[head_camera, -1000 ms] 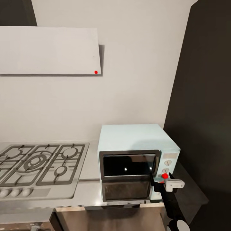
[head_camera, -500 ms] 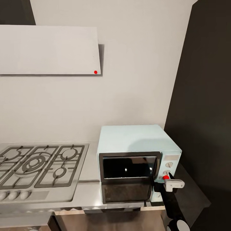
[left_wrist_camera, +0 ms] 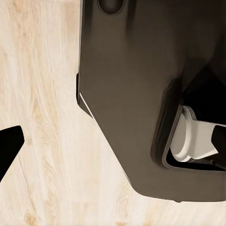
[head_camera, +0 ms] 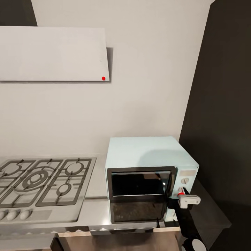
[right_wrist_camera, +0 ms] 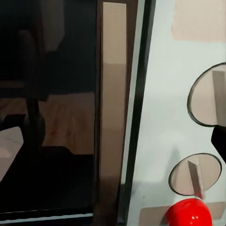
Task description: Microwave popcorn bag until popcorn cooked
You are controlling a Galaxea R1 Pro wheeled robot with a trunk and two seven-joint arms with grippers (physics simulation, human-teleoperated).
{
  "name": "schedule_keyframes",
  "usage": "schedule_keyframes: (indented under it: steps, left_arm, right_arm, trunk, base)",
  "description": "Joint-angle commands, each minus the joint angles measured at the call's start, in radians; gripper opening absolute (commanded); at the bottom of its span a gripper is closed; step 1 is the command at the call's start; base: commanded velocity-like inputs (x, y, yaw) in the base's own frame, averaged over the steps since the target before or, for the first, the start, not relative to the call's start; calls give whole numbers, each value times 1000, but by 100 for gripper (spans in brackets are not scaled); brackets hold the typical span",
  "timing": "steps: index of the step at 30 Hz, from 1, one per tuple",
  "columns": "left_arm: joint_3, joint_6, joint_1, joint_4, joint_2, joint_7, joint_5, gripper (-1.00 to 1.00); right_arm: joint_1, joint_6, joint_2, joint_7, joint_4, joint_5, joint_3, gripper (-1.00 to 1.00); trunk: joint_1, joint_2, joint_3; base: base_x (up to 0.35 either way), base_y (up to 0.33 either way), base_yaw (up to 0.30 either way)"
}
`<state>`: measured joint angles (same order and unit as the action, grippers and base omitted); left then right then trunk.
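Wall and hood: pale wall fills the upper frame; a flat grey range hood (head_camera: 52, 54) sits upper left, a red dot at its lower right corner.
Countertop (head_camera: 96, 209): steel band across the lower frame, carrying hob and oven.
Gas hob (head_camera: 42, 181): lower left, grey with dark grates.
Microwave (head_camera: 148, 157): mint-blue box, lower centre-right, dark glass door shut; its long axis runs left to right across the frame.
Control panel (right_wrist_camera: 183, 117): right end of the microwave front, two round knobs above a red button (right_wrist_camera: 189, 214).
Right gripper (head_camera: 183, 200): lower right, at the panel, just beside the red button; this arm is the nearer one. Whether its fingers are spread or pressed together cannot be told.
Left gripper: its camera looks down at wooden floor (left_wrist_camera: 42, 117) and the dark robot base (left_wrist_camera: 141, 94); finger state cannot be told.
Popcorn bag: not located; judged to be inside, behind the door.
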<state>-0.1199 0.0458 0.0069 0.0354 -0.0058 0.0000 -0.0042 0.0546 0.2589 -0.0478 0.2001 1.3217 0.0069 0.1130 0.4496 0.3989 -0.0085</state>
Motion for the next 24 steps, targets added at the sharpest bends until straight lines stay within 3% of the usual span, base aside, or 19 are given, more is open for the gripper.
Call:
schedule_keyframes:
  steps: [1,12,18,24]
  left_arm:
    - [-7,5,1,3,0,0,0,100]
    - [-6,0,1,3,0,0,0,100]
    - [-6,0,1,3,0,0,0,100]
    - [-6,-1,1,3,0,0,0,100]
  right_arm:
    - [1,2,-1,9,-1,1,4,100]
    - [1,2,-1,7,-1,1,4,100]
    - [1,2,-1,-59,-1,1,4,100]
    - [1,2,-1,-63,-1,1,4,100]
  trunk:
    - [0,1,-1]
    - [0,1,-1]
    - [0,1,-1]
    - [0,1,-1]
  base:
    - [23,0,0]
    - [61,-11,0]
    - [0,0,0]
    - [13,-3,0]
